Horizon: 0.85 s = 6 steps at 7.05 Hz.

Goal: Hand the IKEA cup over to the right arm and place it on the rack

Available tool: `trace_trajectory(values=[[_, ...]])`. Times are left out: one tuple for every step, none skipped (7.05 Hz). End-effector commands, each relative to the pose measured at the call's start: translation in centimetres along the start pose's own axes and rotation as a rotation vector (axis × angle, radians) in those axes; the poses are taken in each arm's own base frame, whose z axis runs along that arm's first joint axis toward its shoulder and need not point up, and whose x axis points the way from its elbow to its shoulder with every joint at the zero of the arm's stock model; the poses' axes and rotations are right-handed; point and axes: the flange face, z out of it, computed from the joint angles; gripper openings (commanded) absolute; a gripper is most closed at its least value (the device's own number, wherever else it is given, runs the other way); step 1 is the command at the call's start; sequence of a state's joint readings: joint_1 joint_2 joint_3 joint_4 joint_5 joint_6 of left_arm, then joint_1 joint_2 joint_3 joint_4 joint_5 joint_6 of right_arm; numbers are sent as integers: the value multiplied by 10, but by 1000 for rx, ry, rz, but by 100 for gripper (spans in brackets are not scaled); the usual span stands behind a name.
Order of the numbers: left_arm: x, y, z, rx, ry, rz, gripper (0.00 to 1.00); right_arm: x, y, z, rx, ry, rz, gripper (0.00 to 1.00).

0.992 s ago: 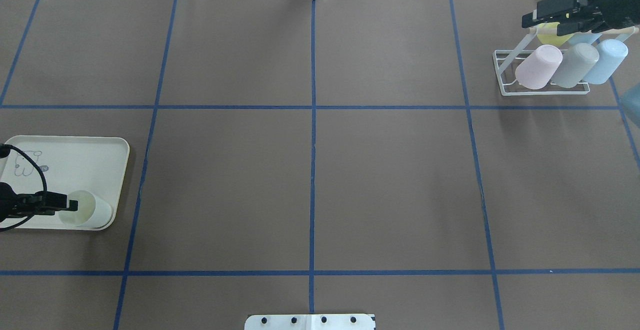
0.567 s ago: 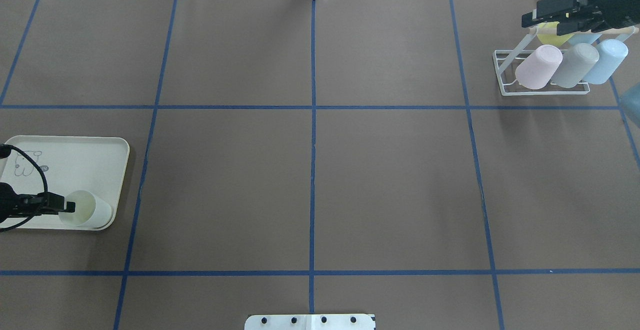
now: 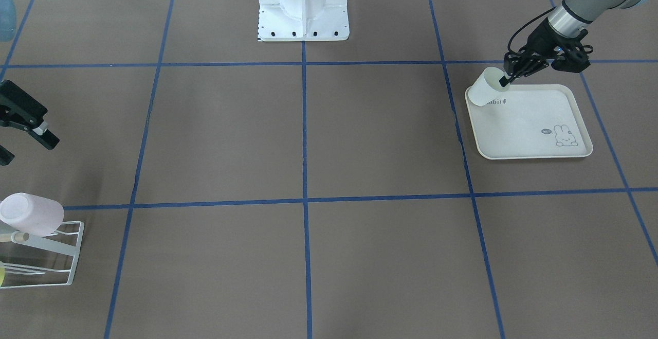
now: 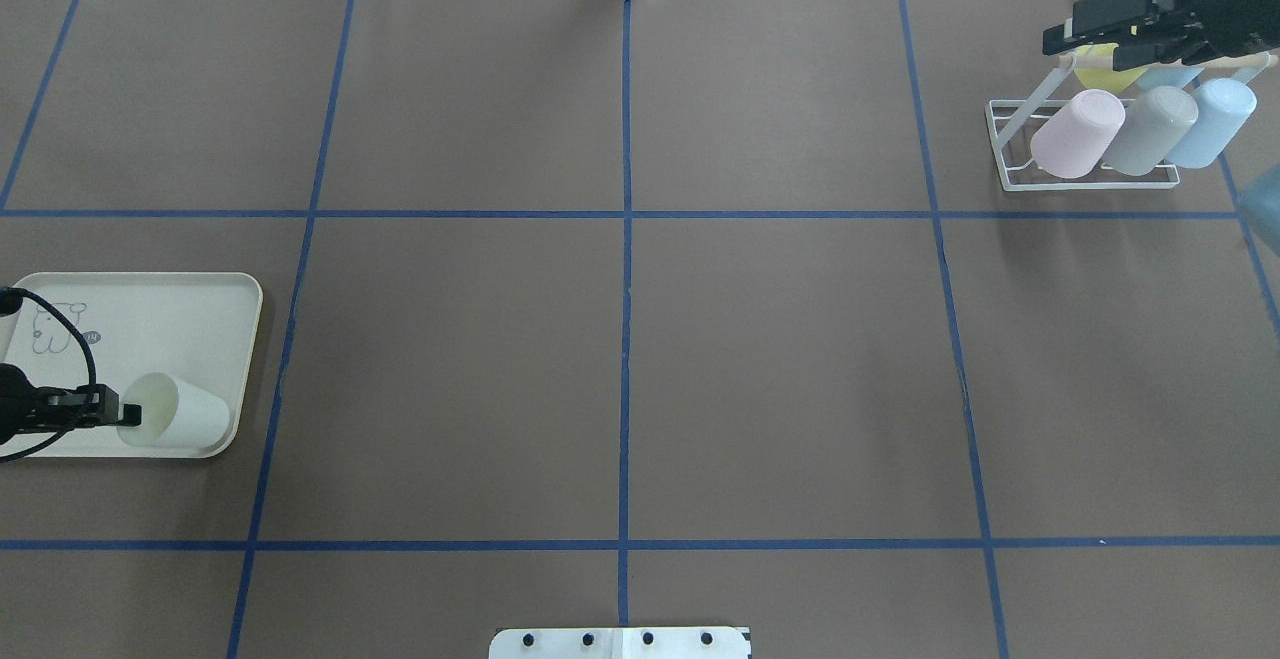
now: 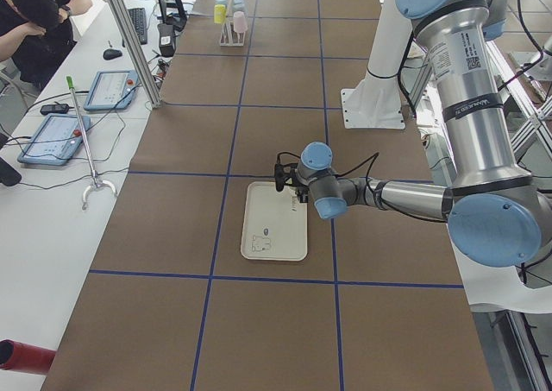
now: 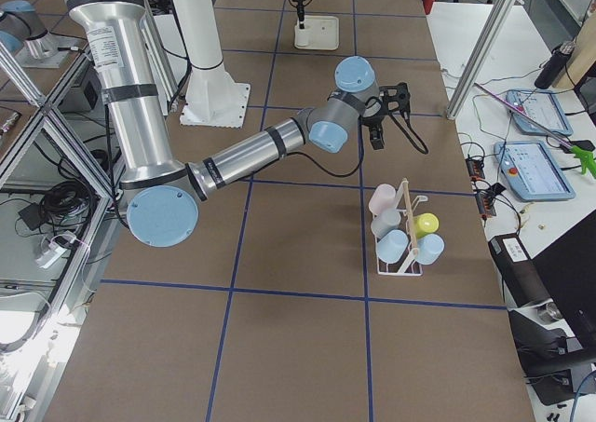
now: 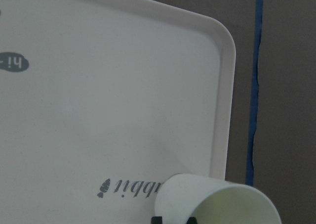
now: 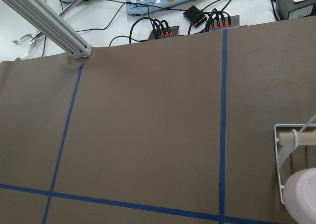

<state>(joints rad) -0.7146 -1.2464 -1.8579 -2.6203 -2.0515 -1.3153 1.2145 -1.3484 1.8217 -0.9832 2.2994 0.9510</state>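
Pinches the rim of the tilted cup (image 4: 185, 421) with the left gripper (image 4: 128, 409), body jutting beyond it. Could twist free of so thin a hold, onto the tray (image 4: 150, 309) beneath.

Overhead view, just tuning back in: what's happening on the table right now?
The left claw is closed on the rim of the white cup, which sits tilted at a corner of the rabbit-print tray. The right claw hangs open near the rack, across the table from the tray. The rack holds a pink cup, a grey cup, a blue cup and a yellow cup. The handover has not begun yet.
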Motion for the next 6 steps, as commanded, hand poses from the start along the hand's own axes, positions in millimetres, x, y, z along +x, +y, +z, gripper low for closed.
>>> trace_trajectory(values=[[-1,5,-25,18,1,-11,0,-2,0,-1,3,-3,-3,100],[0,8,-44,35,10,-15,0,-2,0,-1,3,-3,-3,100],[3,-10,-62,99,26,-36,0,-2,0,0,1,-3,-3,100],[15,-25,-72,146,58,-33,0,-2,0,0,-1,-3,-1,100],[43,-53,-81,213,119,-22,0,-8,-3,-1,7,-9,15,100],[69,-74,-84,248,172,-47,0,-32,-13,-1,22,-34,81,100]])
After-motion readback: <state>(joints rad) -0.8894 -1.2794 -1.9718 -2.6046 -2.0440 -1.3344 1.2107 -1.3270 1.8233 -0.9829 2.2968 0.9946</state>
